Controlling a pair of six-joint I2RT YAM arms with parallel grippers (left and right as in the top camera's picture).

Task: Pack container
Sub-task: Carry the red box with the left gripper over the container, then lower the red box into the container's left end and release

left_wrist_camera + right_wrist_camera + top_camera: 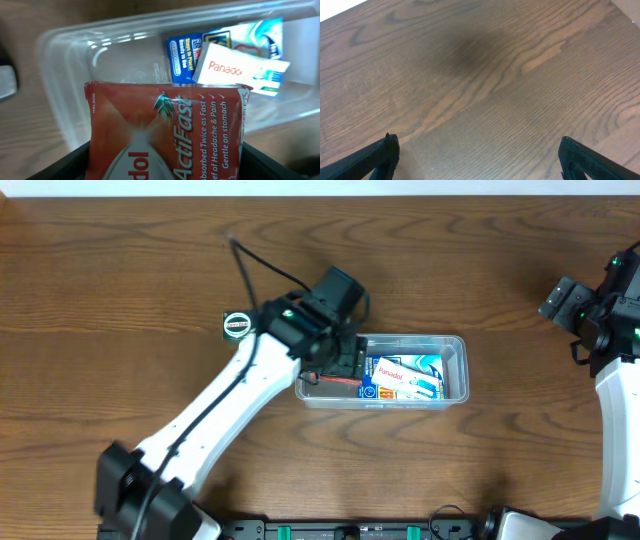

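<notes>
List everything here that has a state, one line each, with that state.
container: open, no lid, partly packed.
red box: gripped, held at the container's empty end.
white box: lying in the container, partly on the blue box.
blue box: lying in the container.
left gripper: closed on the red box.
right gripper: open, empty, over bare table.
small round thing: lying on the table, apart from the container.

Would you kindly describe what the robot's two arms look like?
Both the left arm and right arm have white, rounded link shells and black joints. Each black wrist block carries small green lights. A thin black cable loops off the left wrist. The jaws are black.
</notes>
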